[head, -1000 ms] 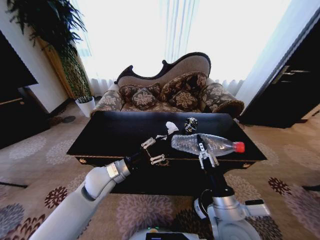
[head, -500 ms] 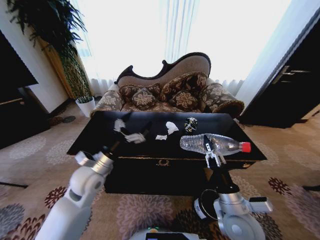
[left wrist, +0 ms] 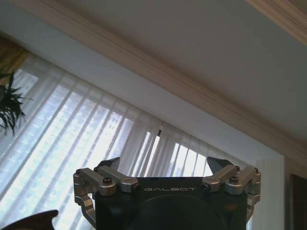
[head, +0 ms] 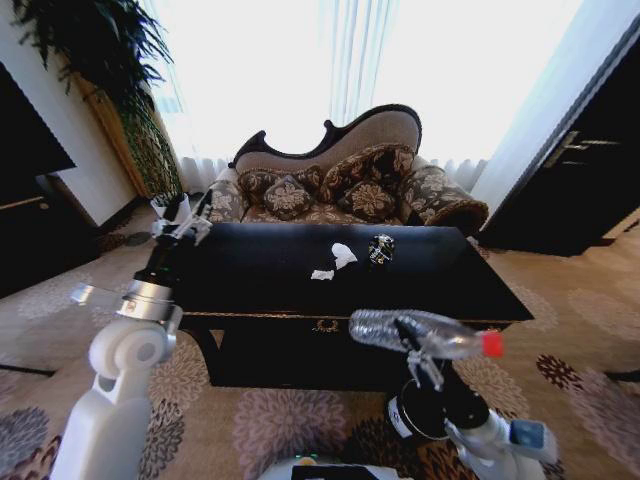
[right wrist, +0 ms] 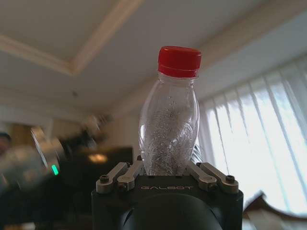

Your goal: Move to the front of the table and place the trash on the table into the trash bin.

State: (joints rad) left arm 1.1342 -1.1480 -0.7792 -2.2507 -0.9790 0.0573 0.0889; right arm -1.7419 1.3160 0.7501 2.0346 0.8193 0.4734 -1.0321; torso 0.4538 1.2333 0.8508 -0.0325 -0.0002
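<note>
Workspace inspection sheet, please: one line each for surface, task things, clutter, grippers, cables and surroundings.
Surface: glossy black table, top mostly bare.
Task things: clear plastic bottle with red cap, lying sideways in the right gripper, in front of the table's near edge; white paper scraps and a dark crumpled wrapper on the table; bin: small, black, on the floor below the right gripper.
Clutter: nothing seen.
Grippers: right shut on the bottle; left gripper open, raised near the table's far left corner.
Cables: nothing seen.
Surroundings: patterned sofa behind the table, potted plant at left, floral carpet.
</note>
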